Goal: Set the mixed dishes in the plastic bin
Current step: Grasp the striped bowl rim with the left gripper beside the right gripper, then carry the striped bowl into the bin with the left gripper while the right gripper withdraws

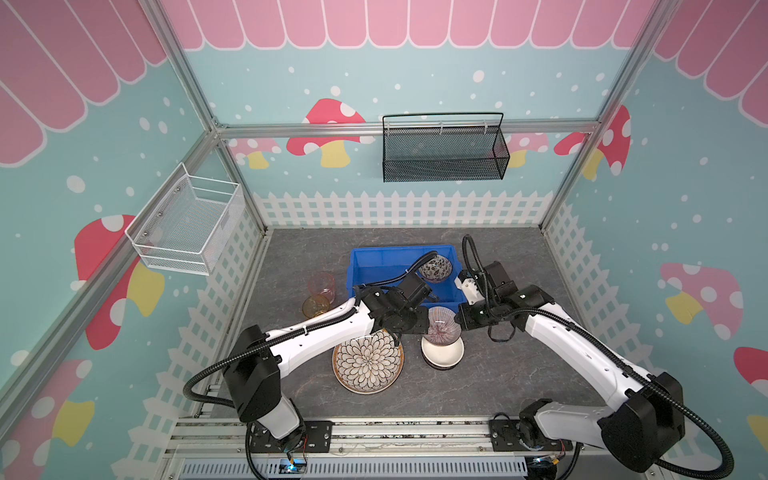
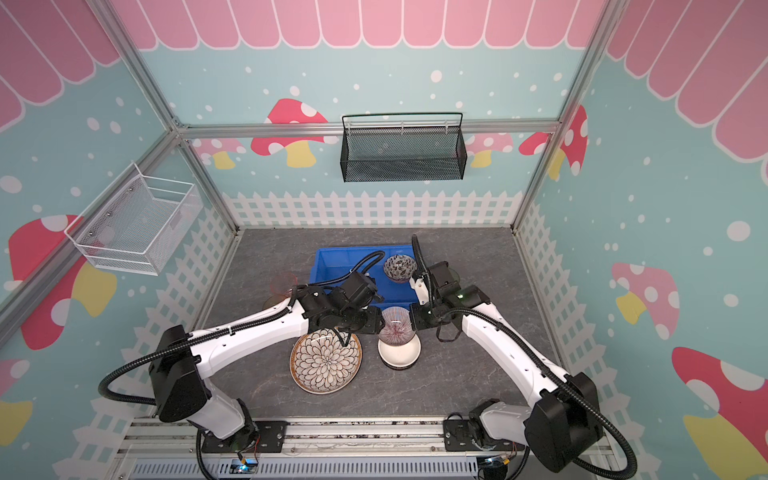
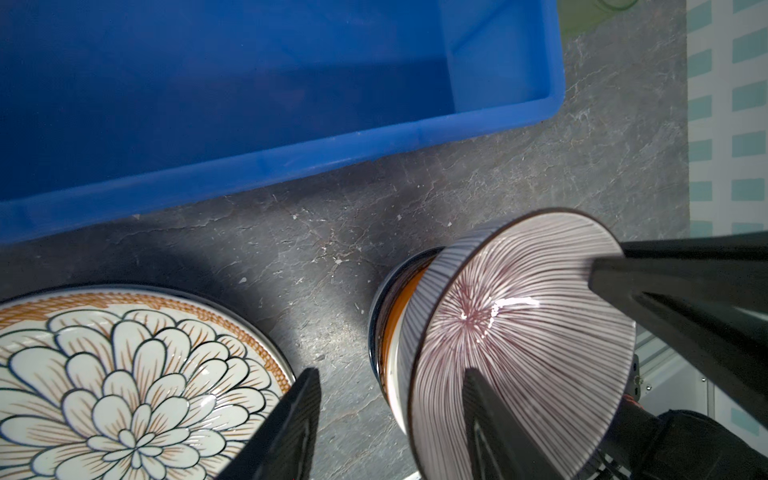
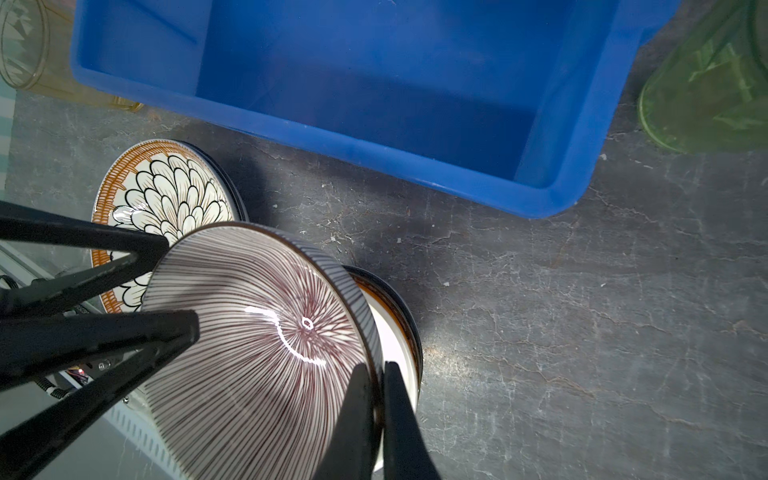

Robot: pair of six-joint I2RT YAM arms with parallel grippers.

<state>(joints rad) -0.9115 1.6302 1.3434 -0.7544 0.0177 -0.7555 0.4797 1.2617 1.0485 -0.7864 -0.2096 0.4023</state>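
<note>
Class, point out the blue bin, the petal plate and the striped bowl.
blue bin (image 1: pixel 376 268): in a top view, bare floor
petal plate (image 1: pixel 368 360): in a top view, flower centre
striped bowl (image 4: pixel 257 361): right wrist view, inner wall

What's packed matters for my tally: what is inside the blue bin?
One small patterned bowl sits in the blue bin's far right corner. The left arm covers part of its near floor in both top views.

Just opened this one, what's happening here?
The right pincer pinches the rim of a tilted striped bowl over the white plate. The left pincer straddles the opposite rim, jaws apart. One dotted bowl lies in the blue bin; the petal plate, pink cup, amber cup and green cup sit outside it.
</note>
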